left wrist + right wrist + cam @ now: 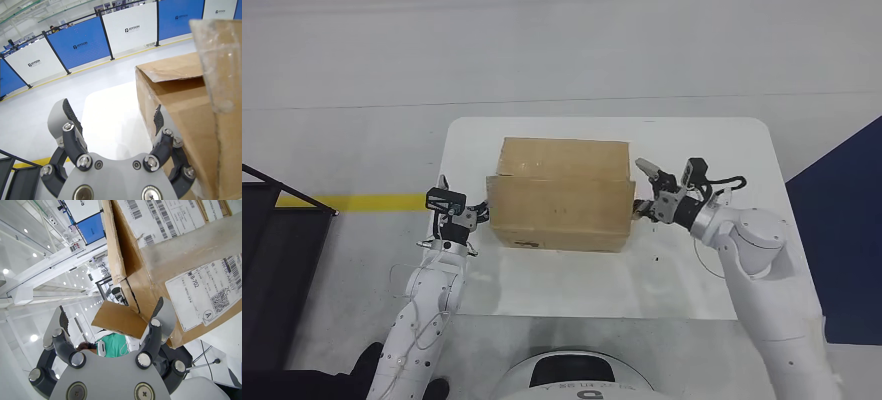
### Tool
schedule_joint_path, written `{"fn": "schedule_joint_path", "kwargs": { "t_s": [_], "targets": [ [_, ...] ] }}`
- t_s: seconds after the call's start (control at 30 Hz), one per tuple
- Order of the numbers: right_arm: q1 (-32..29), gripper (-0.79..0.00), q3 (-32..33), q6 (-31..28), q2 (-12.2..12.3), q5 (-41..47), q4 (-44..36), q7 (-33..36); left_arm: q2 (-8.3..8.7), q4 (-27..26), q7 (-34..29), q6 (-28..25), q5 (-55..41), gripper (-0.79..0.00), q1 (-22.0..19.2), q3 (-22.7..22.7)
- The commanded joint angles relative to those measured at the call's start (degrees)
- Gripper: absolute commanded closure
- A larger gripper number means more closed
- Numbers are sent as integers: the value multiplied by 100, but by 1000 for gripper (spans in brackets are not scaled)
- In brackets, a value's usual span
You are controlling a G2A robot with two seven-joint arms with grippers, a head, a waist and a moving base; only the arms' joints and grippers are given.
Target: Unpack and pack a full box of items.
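A brown cardboard box (560, 195) stands mid-table with its top flaps partly open. My left gripper (478, 212) is open at the box's left end; in the left wrist view (112, 106) one fingertip (157, 117) rests against the box wall (179, 113). At the box's right end my right gripper (644, 188) is open. In the right wrist view (110, 304) one of the box's top flaps stands up between the fingers, beside the labelled side of the box (170, 256). The box's contents are hidden.
The white table (572, 290) has bare surface in front of the box and at both ends. A black rack (272, 250) stands on the floor to the left. Blue and white fence panels (85, 45) line the room behind.
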Motion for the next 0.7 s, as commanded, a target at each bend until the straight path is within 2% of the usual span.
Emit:
{"fn": "schedule_joint_path", "kwargs": {
  "t_s": [0.0, 0.07, 0.13, 0.27, 0.3, 0.4, 0.47, 0.6, 0.67],
  "targets": [
    [-21, -785, 148, -100, 8, -68, -112, -287, 0, 0, 0, 0, 0, -785, 0, 0],
    [-118, -785, 344, -219, 16, -87, -275, -566, 0, 0, 0, 0, 0, -785, 0, 0],
    [-262, -785, 535, -360, 20, -124, -475, -864, -4, -78, 28, 707, 347, -785, -7, -117],
    [-492, -785, 757, -611, 18, -59, -706, -1110, -30, -714, 495, 924, -339, -785, 261, -322],
    [-526, -785, 786, -674, 18, -60, -727, -1138, -19, -884, 604, 730, -401, -785, 361, -339],
    [-575, -785, 814, -777, 17, -23, -741, -1159, 27, -1251, 712, -467, -1012, -785, 524, -406],
    [-573, -785, 818, -812, 18, -18, -740, -1155, 57, -1362, 543, -839, -1117, -785, 491, -502],
    [-544, -785, 804, -874, 22, -55, -744, -1153, 56, -1140, 69, -1018, -1007, -785, -8, -266],
    [-540, -785, 804, -888, 27, -83, -773, -1130, 34, -812, -265, -827, -789, -785, -375, -58]
  ]
}}
